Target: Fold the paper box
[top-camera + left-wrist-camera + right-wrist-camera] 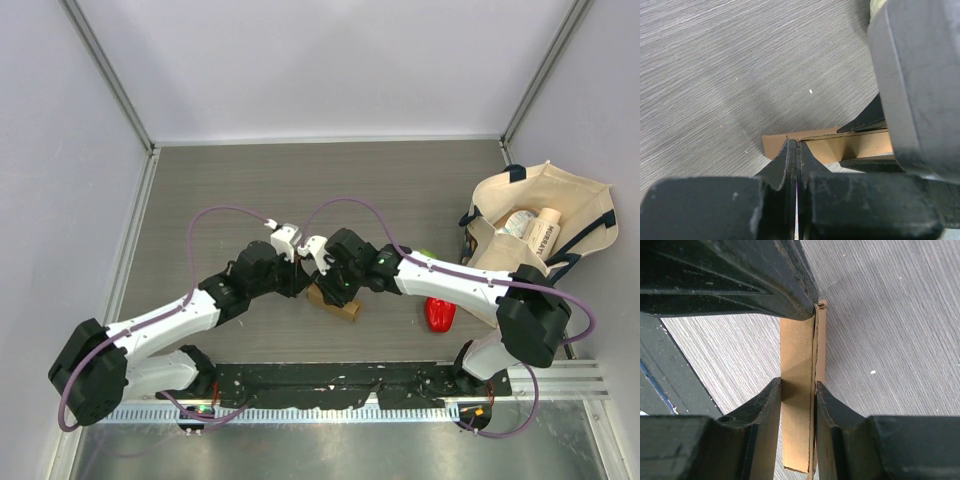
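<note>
The paper box (341, 306) is a small brown cardboard piece, folded narrow, held just above the table's middle near the front. My left gripper (303, 272) is shut on the thin top edge of a flap; in the left wrist view its tips (797, 145) pinch the cardboard (855, 146). My right gripper (326, 286) is shut on the box from the other side. In the right wrist view its fingers (797, 389) clamp both faces of the narrow box (797, 347). The two grippers nearly touch.
A cream tote bag (575, 205) with dark handles, holding bottles, lies at the right. A red pepper (440, 314) lies in front of it, under my right arm. A bit of a green thing (425, 254) shows behind that arm. A metal rail (400, 385) runs along the near edge.
</note>
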